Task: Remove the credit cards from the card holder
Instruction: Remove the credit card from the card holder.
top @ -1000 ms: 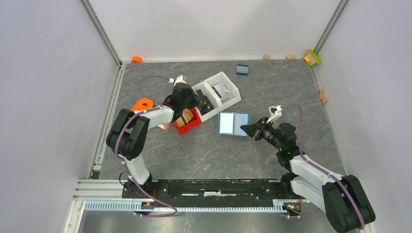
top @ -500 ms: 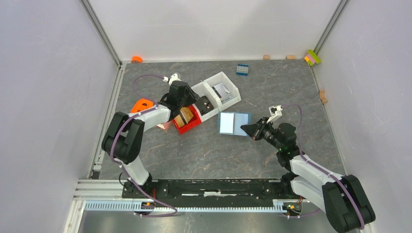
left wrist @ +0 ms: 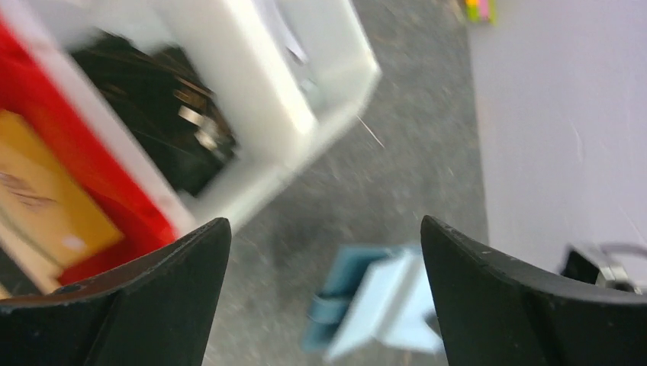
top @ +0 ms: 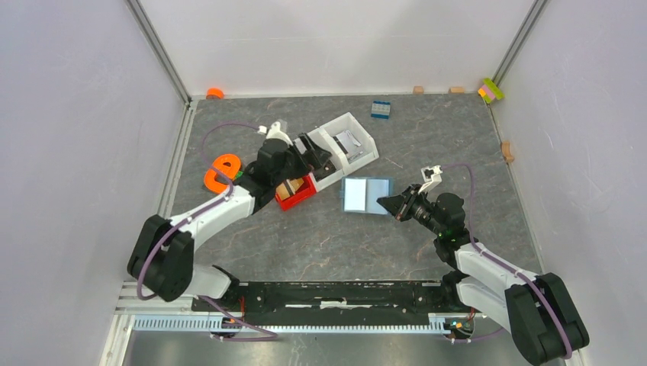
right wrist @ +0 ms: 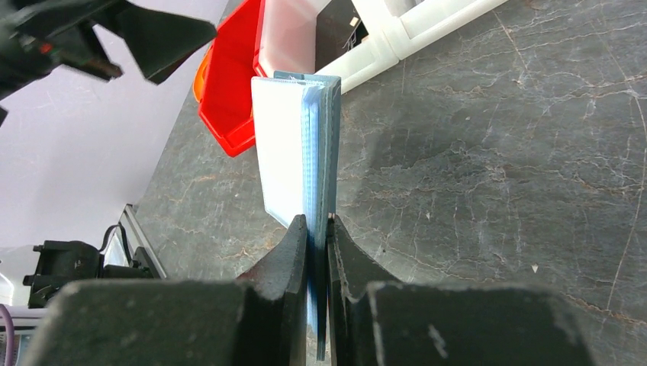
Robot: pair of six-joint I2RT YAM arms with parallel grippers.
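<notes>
The card holder (top: 366, 194) is held spread open above the middle of the table, pale blue inside and teal outside. My right gripper (top: 397, 204) is shut on its right edge; in the right wrist view the card holder (right wrist: 294, 137) runs out edge-on from between the closed fingers (right wrist: 318, 223). Tan credit cards (top: 289, 188) lie in the red bin (top: 305, 195). My left gripper (top: 317, 151) hovers open and empty just above and behind that bin. The blurred left wrist view shows the cards (left wrist: 46, 206), the bin (left wrist: 145, 198) and the card holder (left wrist: 374, 305) below the spread fingers (left wrist: 324, 221).
A white two-part tray (top: 358, 133) touches the red bin; a black wallet (left wrist: 152, 114) lies in its near part. An orange piece (top: 221, 169) sits left of my left arm. A blue studded brick (top: 381, 108) and small blocks (top: 490, 90) lie along the back wall.
My left gripper has opened and drawn up and back. The right gripper and the card holder have not moved.
</notes>
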